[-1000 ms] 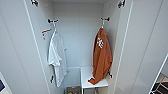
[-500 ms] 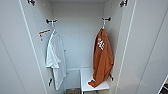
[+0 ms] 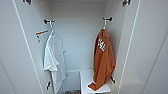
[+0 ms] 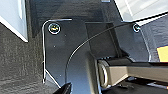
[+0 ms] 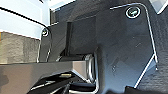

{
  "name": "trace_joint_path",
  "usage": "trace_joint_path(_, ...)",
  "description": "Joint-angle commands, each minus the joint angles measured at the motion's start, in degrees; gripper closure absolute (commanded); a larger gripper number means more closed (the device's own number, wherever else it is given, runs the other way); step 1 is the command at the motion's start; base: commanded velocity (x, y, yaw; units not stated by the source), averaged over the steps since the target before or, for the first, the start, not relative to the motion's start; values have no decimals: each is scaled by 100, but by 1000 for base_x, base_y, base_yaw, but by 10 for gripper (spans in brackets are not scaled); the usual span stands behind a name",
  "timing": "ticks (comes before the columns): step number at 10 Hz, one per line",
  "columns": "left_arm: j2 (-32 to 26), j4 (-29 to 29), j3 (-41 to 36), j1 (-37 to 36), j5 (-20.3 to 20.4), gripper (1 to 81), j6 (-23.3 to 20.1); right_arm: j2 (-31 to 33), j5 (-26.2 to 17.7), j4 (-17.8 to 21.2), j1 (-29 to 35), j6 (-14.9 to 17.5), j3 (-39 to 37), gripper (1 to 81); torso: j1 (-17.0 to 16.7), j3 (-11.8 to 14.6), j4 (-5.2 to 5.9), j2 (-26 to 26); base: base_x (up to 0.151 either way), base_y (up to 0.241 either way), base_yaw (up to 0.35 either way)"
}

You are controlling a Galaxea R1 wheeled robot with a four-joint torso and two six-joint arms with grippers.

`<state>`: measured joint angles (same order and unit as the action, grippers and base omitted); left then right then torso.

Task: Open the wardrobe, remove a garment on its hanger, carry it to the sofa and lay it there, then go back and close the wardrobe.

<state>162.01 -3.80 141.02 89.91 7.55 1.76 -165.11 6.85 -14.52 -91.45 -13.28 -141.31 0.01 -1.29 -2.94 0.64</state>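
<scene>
Wardrobe (image 3: 140, 50) open; orange garment (image 3: 103, 60) hangs at right (hem touching a white shelf (image 3: 86, 77), it seems), white T-shirt (image 3: 53, 62) hangs well apart at left. Can't tell either end effector's state.

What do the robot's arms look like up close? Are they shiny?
Mostly dark. Each wrist has a wide black plate with rounded, pale-edged corners and round shiny fittings. A thin black cable curves across the left one. A greyish jointed bar sits beside the right wrist's plate.
</scene>
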Motion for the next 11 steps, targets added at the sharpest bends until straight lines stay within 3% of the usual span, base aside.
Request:
trace_joint_path(1,42,-68,215,-214,-298,10,-9,-15,-254,-77,210,18,-35,10,0,0,0,0,85,0,0)
trace_joint_path(11,130,-68,303,-206,-306,10,-9,-183,-254,-69,210,18,-457,10,0,0,0,0,75,0,0)
